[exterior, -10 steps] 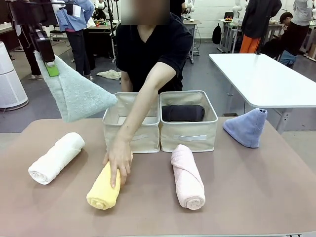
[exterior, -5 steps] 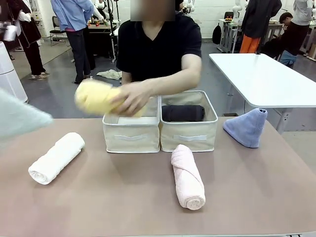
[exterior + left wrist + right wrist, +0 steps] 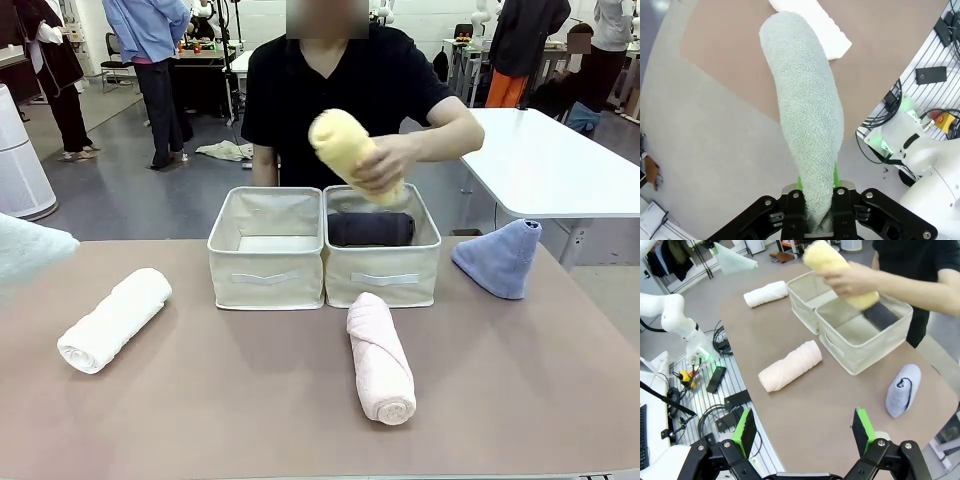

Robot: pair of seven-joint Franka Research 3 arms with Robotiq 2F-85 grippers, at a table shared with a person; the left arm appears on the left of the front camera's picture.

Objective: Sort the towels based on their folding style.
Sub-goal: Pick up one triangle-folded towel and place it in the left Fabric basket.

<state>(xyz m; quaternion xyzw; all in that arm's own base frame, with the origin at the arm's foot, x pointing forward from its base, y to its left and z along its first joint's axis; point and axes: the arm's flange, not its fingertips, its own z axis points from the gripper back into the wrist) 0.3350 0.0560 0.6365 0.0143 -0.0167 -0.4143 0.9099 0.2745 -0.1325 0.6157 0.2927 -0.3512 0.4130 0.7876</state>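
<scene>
Two bins [image 3: 265, 278], pink towel [image 3: 380, 360], brown tbl [image 3: 250, 420], people [image 3: 152, 50] behind

Left tool [image 3: 819, 220] clamped on mint towel [image 3: 807, 115], white towel [image 3: 827, 27] beyond

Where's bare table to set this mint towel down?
Widest: the table between the white roll and pink roll, before the left bin. Also between pink roll and blue cone. Crowded: the right bin, dark roll inside, the person's hand holding the yellow roll over it.
</scene>
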